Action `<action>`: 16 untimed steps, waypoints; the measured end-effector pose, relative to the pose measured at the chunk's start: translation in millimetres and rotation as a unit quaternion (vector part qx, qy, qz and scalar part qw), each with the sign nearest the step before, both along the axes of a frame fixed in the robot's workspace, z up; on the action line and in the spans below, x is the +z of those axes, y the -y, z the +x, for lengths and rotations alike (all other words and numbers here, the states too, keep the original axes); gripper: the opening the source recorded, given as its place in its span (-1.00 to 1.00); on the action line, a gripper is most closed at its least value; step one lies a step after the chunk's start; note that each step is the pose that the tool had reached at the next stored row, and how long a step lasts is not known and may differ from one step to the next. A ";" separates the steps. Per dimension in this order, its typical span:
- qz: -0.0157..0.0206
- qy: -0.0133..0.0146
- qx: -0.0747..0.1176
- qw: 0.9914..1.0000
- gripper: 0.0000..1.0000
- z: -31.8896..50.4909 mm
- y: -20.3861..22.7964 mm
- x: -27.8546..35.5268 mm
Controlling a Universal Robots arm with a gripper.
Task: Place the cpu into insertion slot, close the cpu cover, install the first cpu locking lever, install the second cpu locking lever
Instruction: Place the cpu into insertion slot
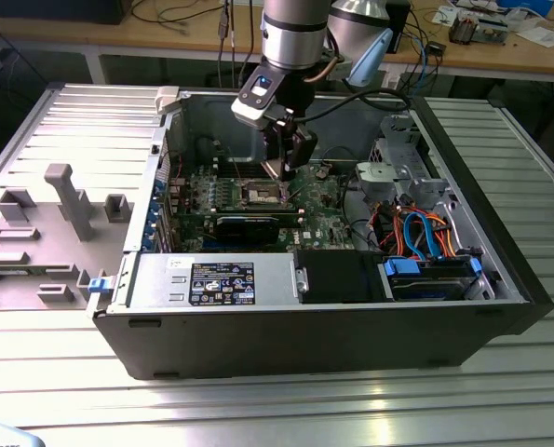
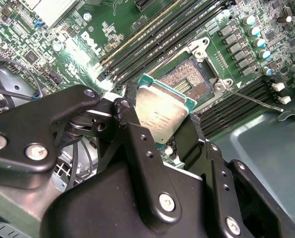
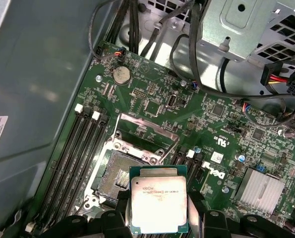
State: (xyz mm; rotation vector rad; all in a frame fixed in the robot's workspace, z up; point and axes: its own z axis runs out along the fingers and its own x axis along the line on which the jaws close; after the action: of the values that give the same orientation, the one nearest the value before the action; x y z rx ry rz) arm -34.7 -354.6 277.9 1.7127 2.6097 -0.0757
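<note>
Black pincer (image 2: 159,124) around flat silvery cpu (image 3: 158,201) near square insertion slot (image 3: 118,173)

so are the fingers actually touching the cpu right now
Touching. In the second wrist view the black fingers press against two opposite edges of the cpu, with the open insertion slot beyond it.

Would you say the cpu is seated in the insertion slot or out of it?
Out: the gripper holds the cpu clear of the insertion slot, whose contacts lie bare.
</note>
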 end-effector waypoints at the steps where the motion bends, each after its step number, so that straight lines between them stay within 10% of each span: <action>1: 0.000 0.000 -0.001 1.000 0.09 0.0 0.0 -0.1; 16: -0.003 0.000 -0.011 1.000 0.09 0.0 0.0 -0.6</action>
State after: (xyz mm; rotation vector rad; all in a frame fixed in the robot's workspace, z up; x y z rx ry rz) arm -34.7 -354.6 277.3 1.7392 2.5888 -0.0832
